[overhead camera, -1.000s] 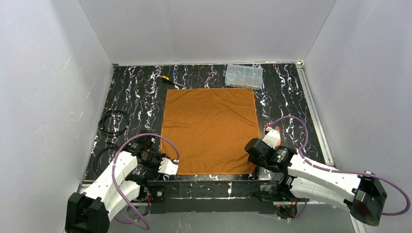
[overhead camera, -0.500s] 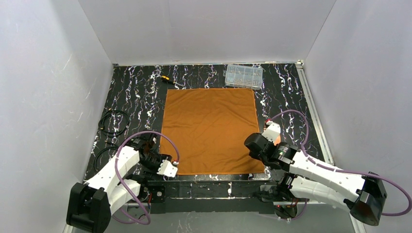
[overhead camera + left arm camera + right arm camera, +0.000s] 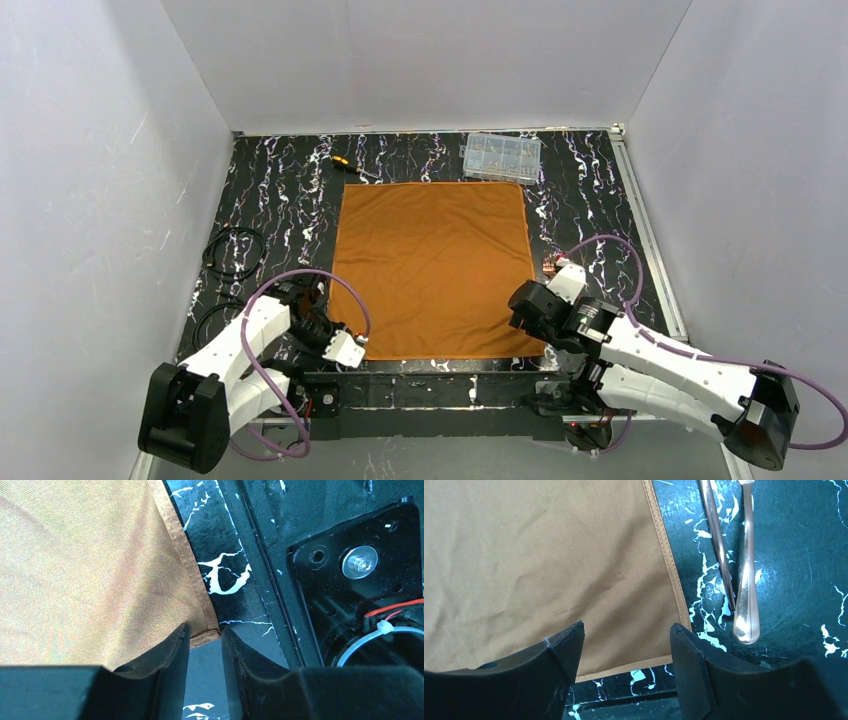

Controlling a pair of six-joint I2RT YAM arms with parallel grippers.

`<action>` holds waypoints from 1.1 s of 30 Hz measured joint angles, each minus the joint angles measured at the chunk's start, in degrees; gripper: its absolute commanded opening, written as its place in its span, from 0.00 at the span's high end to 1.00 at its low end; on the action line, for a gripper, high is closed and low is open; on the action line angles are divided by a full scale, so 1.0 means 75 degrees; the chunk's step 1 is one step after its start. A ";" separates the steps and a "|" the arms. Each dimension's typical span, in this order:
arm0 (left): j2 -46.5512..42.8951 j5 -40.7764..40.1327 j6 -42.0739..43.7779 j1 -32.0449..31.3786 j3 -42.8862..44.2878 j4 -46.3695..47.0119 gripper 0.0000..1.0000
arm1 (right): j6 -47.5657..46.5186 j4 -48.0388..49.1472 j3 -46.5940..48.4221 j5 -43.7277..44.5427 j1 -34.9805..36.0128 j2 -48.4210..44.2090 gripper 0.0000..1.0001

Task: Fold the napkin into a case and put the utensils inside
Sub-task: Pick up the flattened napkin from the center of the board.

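Black marble-patterned tabletop, walled in white on three sides, is carrying the rust-orange napkin, which is lying spread out flat as one square.

At the left gripper, the two dark fingers are standing only narrowly parted. The napkin's near hemmed corner is sitting right at their tips, bridging the mouth of the gap, while bare table is showing in the gap behind it. One finger is lying over the cloth and the other is hanging over bare table. Whether the tips are actually pinching the hem cannot be told. Out past the table-side finger, a black mounting plate with a silver bolt is showing, along with a white zip tie.

At the right gripper, the fingers are standing wide apart and holding nothing. The napkin's other near corner and its front hem are lying between the fingers and just beyond their tips. The utensils, two slim copper-coloured pieces close together, are resting on bare table outside the table-side finger and ahead of its tip. They are lying near the napkin's side hem but apart from it. Which piece is which cannot be told.

Far ahead of both pairs of fingers, past the napkin's far edge, a clear plastic box and a screwdriver are lying. A black cable coil is lying off to the outer side of the left fingers.
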 measured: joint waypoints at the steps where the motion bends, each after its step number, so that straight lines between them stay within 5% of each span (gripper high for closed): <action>1: 0.0035 0.0003 -0.0006 0.0000 0.0003 0.0003 0.76 | 0.0052 -0.0052 -0.0041 -0.0020 0.0000 -0.0102 0.27; 9: 0.0163 0.0029 -0.0087 -0.0032 0.0047 0.0102 1.00 | 0.0230 -0.0105 -0.0621 -0.0443 0.0000 0.0003 0.24; 20: 0.0254 0.0102 -0.0574 -0.0041 0.0268 0.0431 1.00 | 0.0262 0.0233 -0.1011 -0.0714 -0.0050 0.0006 0.33; 33: 0.0221 0.0149 -0.1160 -0.0041 0.0495 0.0522 1.00 | 0.0184 0.0618 -0.1055 -0.0600 -0.0140 0.0382 0.79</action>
